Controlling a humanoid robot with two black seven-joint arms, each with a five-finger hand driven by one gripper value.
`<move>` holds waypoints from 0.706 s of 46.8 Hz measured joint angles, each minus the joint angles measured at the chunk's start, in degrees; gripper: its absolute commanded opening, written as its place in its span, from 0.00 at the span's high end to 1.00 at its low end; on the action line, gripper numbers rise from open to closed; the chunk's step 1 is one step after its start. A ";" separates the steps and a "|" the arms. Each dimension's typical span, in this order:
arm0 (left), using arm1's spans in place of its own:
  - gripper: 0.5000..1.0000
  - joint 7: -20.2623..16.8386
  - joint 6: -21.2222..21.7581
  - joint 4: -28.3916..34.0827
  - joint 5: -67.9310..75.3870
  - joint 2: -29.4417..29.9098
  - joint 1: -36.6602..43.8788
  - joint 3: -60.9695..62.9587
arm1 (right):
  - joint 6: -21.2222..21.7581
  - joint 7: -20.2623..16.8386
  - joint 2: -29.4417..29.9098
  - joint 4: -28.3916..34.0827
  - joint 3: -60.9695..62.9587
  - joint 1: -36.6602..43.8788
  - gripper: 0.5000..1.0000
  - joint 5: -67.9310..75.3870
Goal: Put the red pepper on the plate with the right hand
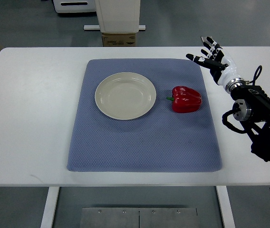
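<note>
Obs., top view. Ref. landmark = plate (125, 95), cream, round, nothing on it, sitting on upper-middle of blue-grey mat (144, 142) on white counter (30, 118).

Red pepper (187, 99): on the mat just right of the plate, small gap, not touching the rim. Lying on its side, green stem pointing toward the plate. Not yet picked up.

Right hand (213, 56): well right of the plate and a bit farther back, beyond the pepper, past the mat's right edge, over bare counter. Fingers (197, 58) spread, relaxed, holding nothing; palm approx. facing toward the plate side. Wrist + black forearm trail off to the right edge w/ cables. Height above the counter hard to judge from this steep angle; prob. hovering, not resting.

Left hand: not in view.

Handling est. (judgement): pepper looks light, hollow, firm-walled but w/ glossy skin, so slippery under hard fingertips. Lobed body means uneven contact; may roll on its side if nudged. Stem too small and thin to hold. Best bet: wrap across the widest part of the body, fingers on one flank, thumb on the opposite, settling into grooves between lobes. Moderate squeeze only; too much could dent the wall, too little and it slips.

Status: reach/approach stage. Transfer path to the plate short. Plate looks shallow, so release low to stop it rolling off.
</note>
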 measured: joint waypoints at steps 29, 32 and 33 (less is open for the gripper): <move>0.00 0.02 -0.01 0.00 0.04 0.00 0.01 0.01 | 0.00 -0.09 -0.58 -0.20 0.00 0.63 0.00 0.00; 0.00 0.02 -0.03 0.00 0.04 0.00 0.01 0.01 | 0.00 -0.09 -0.56 -0.20 0.00 0.62 0.00 0.00; 0.00 0.02 -0.03 0.00 0.04 0.00 0.01 0.01 | 0.00 -0.09 -0.56 -0.20 0.00 0.63 0.00 0.00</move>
